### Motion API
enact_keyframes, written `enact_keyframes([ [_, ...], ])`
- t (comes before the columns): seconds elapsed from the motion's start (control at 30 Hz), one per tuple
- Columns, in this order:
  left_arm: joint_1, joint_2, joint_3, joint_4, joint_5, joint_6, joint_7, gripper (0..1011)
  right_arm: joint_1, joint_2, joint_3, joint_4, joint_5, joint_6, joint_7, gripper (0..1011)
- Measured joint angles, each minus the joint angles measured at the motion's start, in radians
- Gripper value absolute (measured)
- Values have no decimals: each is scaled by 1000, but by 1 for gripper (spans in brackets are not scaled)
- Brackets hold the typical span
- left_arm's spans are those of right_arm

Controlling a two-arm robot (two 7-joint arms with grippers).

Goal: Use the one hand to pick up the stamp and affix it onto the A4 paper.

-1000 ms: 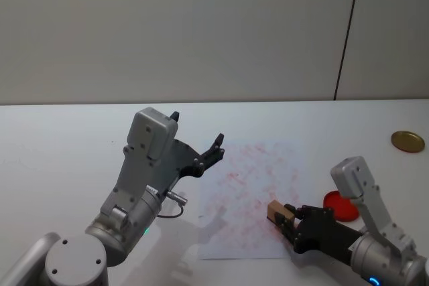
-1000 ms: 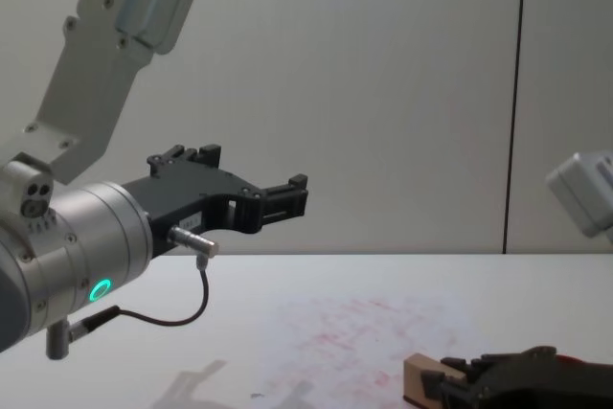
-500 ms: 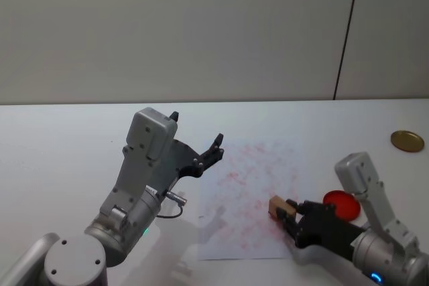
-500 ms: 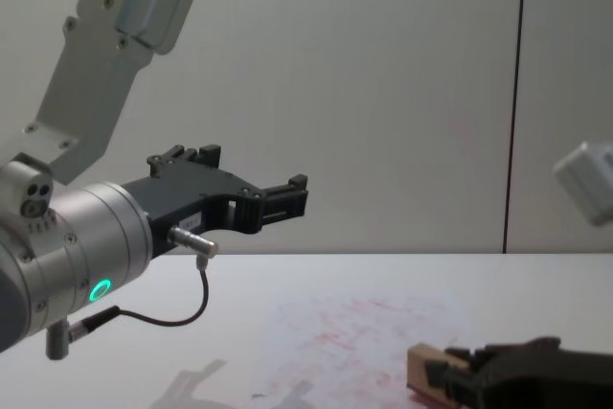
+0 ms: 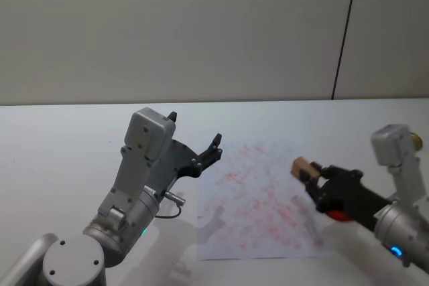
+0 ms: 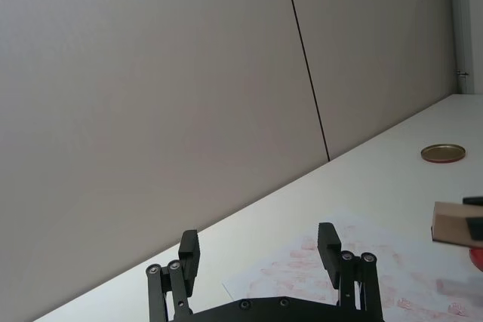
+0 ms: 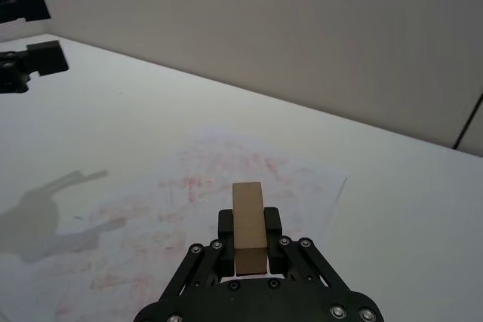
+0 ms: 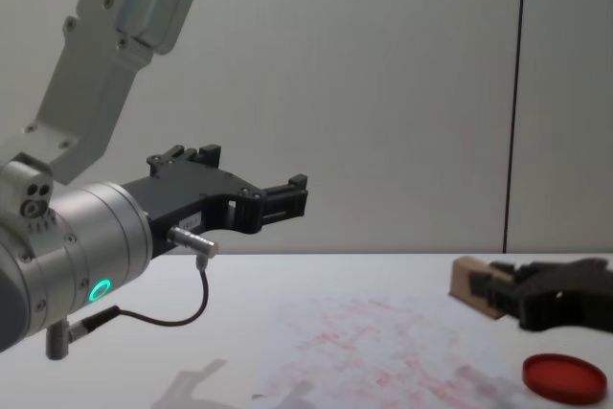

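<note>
My right black two-fingered pincer (image 5: 312,173) grips one small tan wooden stamp (image 5: 301,165) mid-right, above one red-smeared white A4 sheet (image 5: 258,209); left pincer (image 5: 194,130) gapes wide, centre-left.

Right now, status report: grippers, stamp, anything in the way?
Right gripper shut on stamp, airborne over right edge of A4 paper. Left gripper open, parked high left of paper. Red ink pad beside paper, not blocking.

Matt pale wooden stamp (image 5: 303,165), white A4 paper (image 5: 258,205) blotched red, smooth matt white table (image 5: 60,142)
</note>
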Motion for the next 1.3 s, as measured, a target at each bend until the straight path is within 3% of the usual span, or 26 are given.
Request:
enact_keyframes([
  [0.57,0,0,0,0,0,0,0,993,-20,51,44,1,15,14,-45,219],
  [1.3,0,0,0,0,0,0,0,993,-42,58,39,60,-3,21,-58,219],
])
